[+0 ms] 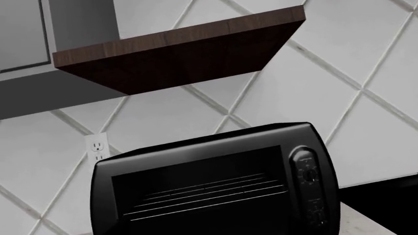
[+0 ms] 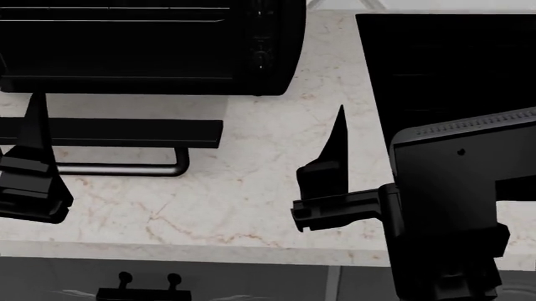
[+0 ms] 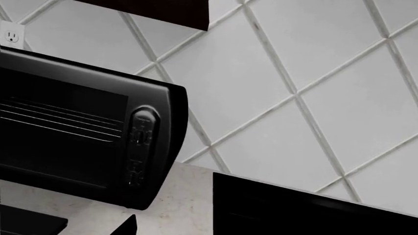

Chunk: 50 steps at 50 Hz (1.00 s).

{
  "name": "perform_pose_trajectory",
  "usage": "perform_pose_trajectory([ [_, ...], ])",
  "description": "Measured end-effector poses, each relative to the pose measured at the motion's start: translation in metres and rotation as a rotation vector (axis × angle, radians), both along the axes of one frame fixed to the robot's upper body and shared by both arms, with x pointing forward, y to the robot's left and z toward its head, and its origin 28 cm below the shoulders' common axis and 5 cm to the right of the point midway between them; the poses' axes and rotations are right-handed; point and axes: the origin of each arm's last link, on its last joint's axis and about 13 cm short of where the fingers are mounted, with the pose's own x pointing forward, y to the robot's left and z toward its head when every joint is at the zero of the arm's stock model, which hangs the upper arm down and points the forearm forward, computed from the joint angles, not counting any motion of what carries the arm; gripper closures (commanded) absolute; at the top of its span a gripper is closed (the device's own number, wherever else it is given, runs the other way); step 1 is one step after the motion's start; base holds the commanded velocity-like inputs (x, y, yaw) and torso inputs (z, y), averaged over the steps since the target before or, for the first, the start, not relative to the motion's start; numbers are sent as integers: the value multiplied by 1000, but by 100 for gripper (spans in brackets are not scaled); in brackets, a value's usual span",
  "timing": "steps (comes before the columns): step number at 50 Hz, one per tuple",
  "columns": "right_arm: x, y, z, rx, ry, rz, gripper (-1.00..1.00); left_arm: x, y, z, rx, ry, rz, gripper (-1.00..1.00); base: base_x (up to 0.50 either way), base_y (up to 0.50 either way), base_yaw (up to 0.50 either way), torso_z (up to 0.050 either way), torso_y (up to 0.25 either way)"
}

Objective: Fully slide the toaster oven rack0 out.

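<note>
The toaster oven [image 2: 167, 56] is a glossy black box at the back left of the counter, also seen in the left wrist view [image 1: 196, 144] and the right wrist view [image 3: 72, 73]. Its flap door [image 2: 109, 133] lies folded down flat, with the bar handle [image 2: 117, 169] in front. The rack0 [image 1: 202, 193] of thin pale wires sits inside the cavity [image 2: 109, 21] [image 3: 58, 122]. My left gripper [image 2: 25, 106] hovers over the open door, empty, one finger [image 2: 35, 125] showing. My right gripper [image 2: 352, 119] is open and empty, to the oven's right; one fingertip [image 3: 127, 226] shows.
A flat black cooktop [image 2: 452, 63] [image 3: 313, 205] lies right of the oven on the marble counter [image 2: 251, 157]. A wooden shelf [image 1: 183, 54] hangs above the oven. A wall outlet [image 1: 97, 147] is on the tiled wall behind.
</note>
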Motion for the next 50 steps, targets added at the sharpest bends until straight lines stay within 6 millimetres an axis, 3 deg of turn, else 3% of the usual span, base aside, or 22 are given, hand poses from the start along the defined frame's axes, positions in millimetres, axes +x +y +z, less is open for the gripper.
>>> perform_pose_trajectory([
  [32,-5,-2,3,3,-18,-3,-100,0,3,-1,-14,3,3,-100,375,-32,0,0,0],
  [50,-5,-3,7,-3,-27,5,-100,2,4,-3,8,24,23,-100,6,2,0,0,0],
])
